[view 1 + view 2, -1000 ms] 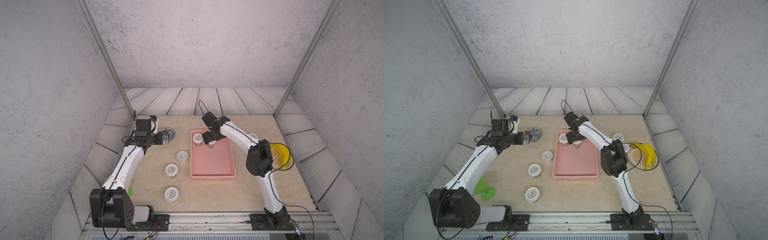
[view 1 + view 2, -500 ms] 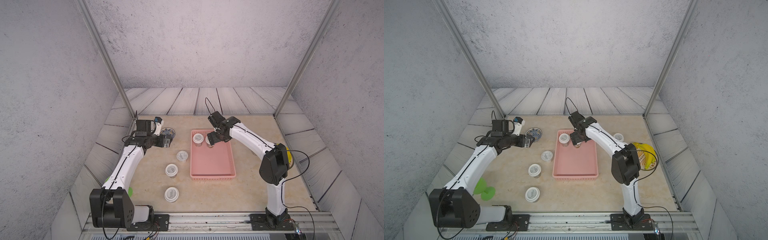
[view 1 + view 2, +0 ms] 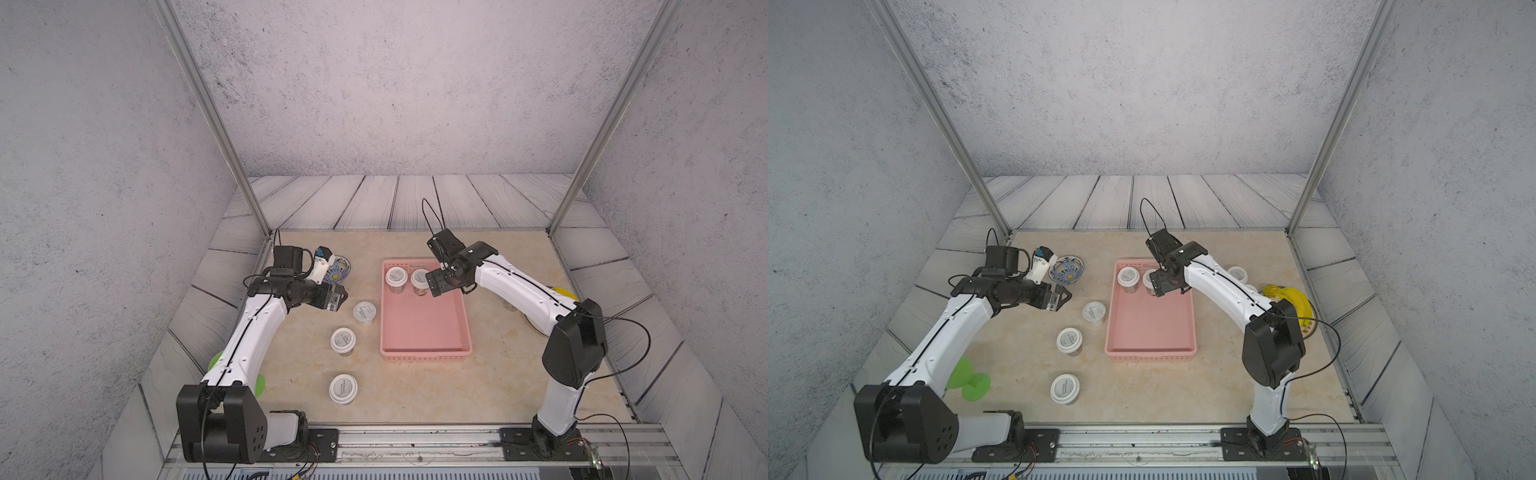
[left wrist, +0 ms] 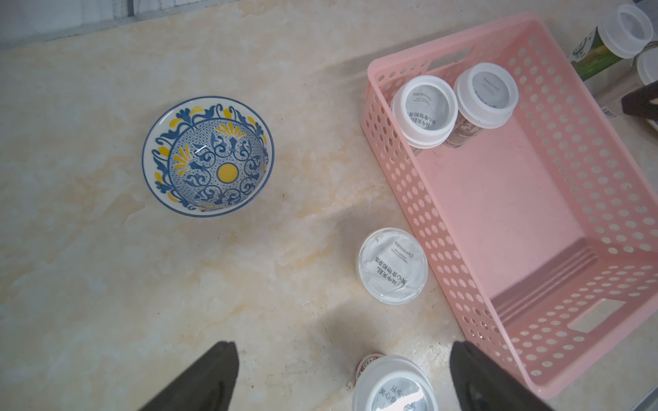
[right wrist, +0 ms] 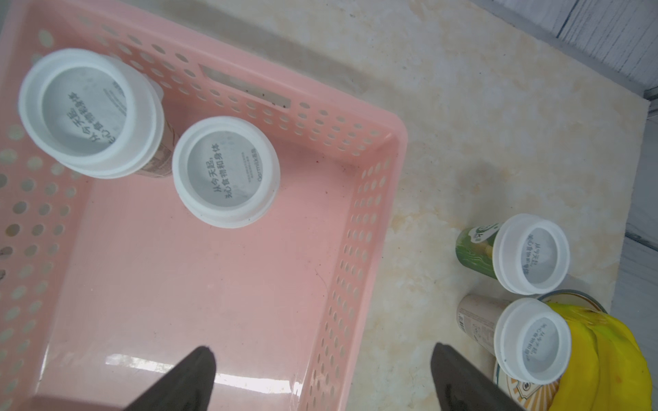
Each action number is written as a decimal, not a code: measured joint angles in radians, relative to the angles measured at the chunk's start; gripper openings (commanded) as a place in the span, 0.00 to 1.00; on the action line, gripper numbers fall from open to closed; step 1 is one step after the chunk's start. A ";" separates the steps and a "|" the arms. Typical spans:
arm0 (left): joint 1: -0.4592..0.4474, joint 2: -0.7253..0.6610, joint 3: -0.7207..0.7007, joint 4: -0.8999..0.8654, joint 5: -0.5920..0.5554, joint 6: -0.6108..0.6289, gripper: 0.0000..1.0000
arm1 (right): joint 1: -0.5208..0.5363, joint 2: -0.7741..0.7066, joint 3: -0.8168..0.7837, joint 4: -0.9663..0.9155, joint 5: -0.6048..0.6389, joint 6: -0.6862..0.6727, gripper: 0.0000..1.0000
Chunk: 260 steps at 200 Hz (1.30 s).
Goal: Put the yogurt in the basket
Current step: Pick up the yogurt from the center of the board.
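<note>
Near the far end of the basket point(image 3: 424, 328), two yogurt cups stand upright side by side on its floor, lids up: one point(image 3: 395, 276) by the far left corner and one point(image 3: 419, 278) just to its right, the pair touching or nearly so in the left wrist view. The pink basket lies with its long axis running from the near edge of the table to the far edge, handle slots in its short end walls, and the rest of its floor is bare.

Left of the basket, three more cups stand upright on the table in a loose line toward the near edge: one point(image 3: 364, 312) just beside the basket's left wall, one point(image 3: 343, 340) nearer, one point(image 3: 343, 388) nearest. Right of the basket, a green-sided cup point(image 5: 530, 254) and a beige-sided cup point(image 5: 532, 341) stand upright, the beige one touching the plate of bananas point(image 5: 612, 356).

Over the basket's far right part hangs the right gripper point(image 3: 437, 286), jaws spread wide and holding nothing. The left gripper point(image 3: 1061, 300) hovers left of the basket, between the blue-patterned bowl point(image 3: 1066, 269) and the cup by the basket's wall, jaws likewise wide apart and empty
</note>
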 measured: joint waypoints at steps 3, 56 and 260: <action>0.000 -0.002 -0.002 -0.006 0.000 0.003 0.99 | 0.000 -0.009 -0.010 0.002 0.002 0.000 0.99; -0.009 -0.014 -0.016 -0.087 0.000 0.036 0.98 | -0.005 -0.115 -0.151 0.048 0.040 -0.007 0.99; -0.189 -0.018 -0.171 -0.138 -0.161 0.129 0.98 | -0.063 -0.435 -0.497 0.354 0.264 -0.135 1.00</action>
